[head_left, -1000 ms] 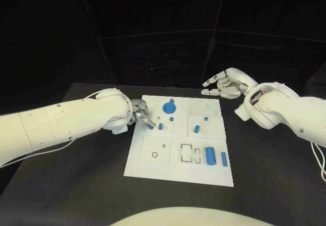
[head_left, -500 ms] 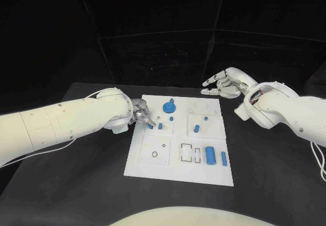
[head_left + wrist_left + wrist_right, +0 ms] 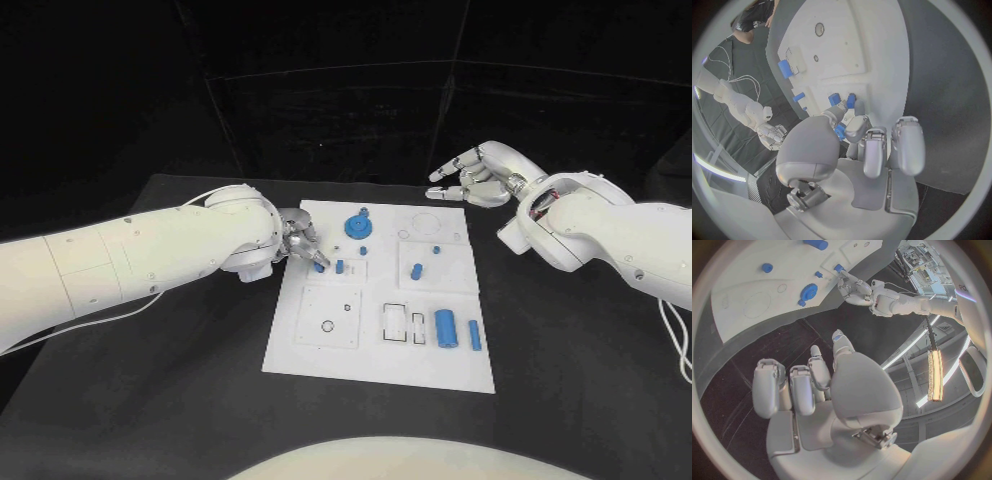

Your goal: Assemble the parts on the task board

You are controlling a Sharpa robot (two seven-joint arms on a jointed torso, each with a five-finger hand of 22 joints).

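Left hand down at the far-left edge of the white task board, fingertips pinching a small blue peg against the board's surface. In the left wrist view, thumb and one finger closed on that peg, two other fingers held straight and side by side, clear of it. Just past the pinching fingertips, a second small blue peg standing in the board; beyond that, a tiny blue stub. Farther out from those fingers, a round blue gear-like disc seated on the board with a small blue knob touching its far rim.

Right hand raised above the black table off the far right corner of the board, well apart from every part. Fingers loosely curled and apart, holding nothing; in the right wrist view, three fingers side by side and the thumb pointing toward the board, palm bare.

Between the two hands, mid-board, a short blue peg standing upright and a tinier blue piece just beside it. On the board's near right quarter, far from both sets of fingers, a thick blue cylinder lying next to a slimmer blue pin, close but apart. Left of those, rectangular slots outlined in the board, and a square panel with a small oval hole.
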